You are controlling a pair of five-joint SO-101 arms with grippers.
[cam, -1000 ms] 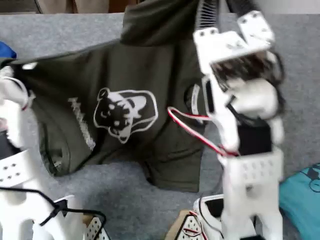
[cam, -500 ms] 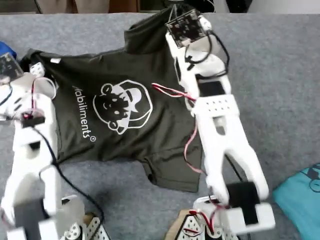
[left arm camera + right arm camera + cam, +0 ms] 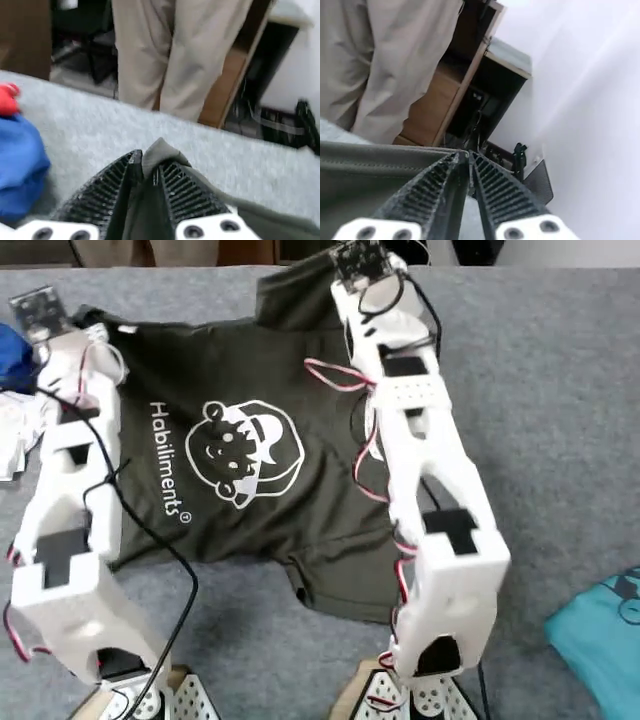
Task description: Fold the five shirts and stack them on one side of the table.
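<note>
A dark olive shirt (image 3: 240,490) with a white bear print lies spread face up on the grey table (image 3: 540,390). The left arm (image 3: 70,440) stretches to the shirt's far left corner. There my left gripper (image 3: 150,159) is shut on a pinch of olive shirt fabric (image 3: 159,149). The right arm (image 3: 410,410) stretches to the far middle of the table. My right gripper (image 3: 469,159) is shut on the shirt's far edge (image 3: 380,152), which runs taut from its jaws.
A teal shirt (image 3: 600,635) lies at the near right edge. A blue cloth (image 3: 14,352) (image 3: 17,160) with something red beside it sits at the far left, with white cloth (image 3: 14,435) nearer. A person's legs (image 3: 170,50) stand beyond the far edge.
Both arms have stretched out toward the far edge, drawing the shirt with them. The shirt, bunched and lifted a second ago, is now spread, its far edge still held up off the table.
</note>
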